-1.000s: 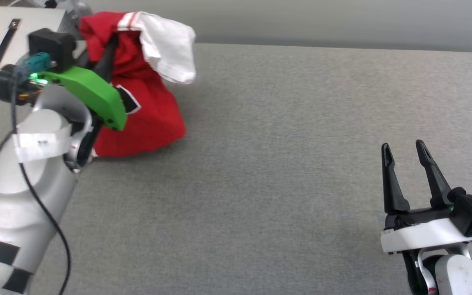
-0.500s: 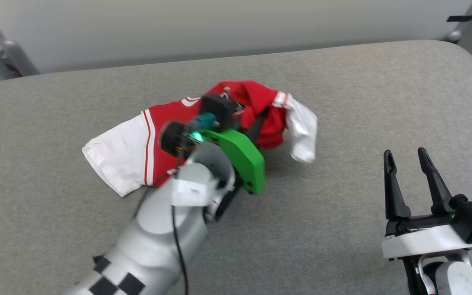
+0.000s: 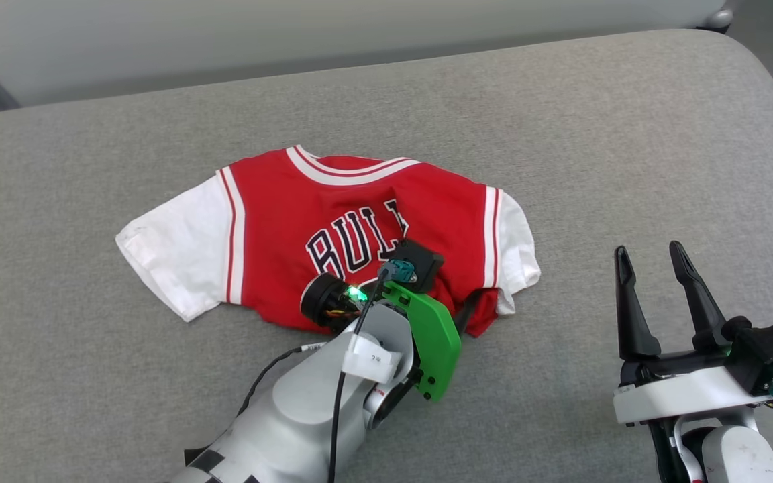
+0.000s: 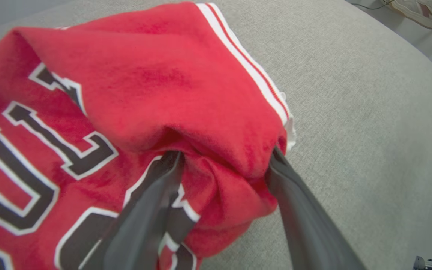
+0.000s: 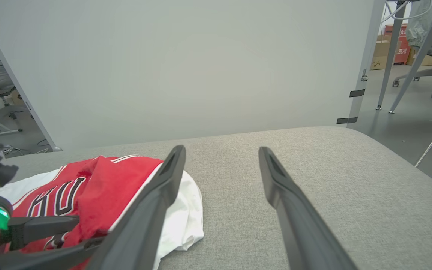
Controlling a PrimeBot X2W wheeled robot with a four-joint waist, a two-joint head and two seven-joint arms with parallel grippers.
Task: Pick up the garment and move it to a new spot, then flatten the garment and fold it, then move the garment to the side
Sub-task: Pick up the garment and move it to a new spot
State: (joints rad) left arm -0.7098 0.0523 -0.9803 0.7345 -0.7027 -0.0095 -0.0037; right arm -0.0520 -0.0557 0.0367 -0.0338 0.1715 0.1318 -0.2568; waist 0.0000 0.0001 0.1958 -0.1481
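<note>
Grey padded bench (image 3: 628, 134) bearing red Bulls jersey (image 3: 333, 201), front-up near middle, lower hem bunched. Wide-spread left fingers (image 4: 144, 210) around that bunch; right fingers (image 3: 631, 315) wide, empty, well apart. Light, limp cloth, probably best pinched at shoulders or hem corners.

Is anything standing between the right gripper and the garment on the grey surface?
Nothing visible does. Only bare grey surface lies between the right gripper and the garment, whose nearest white sleeve faces it.
</note>
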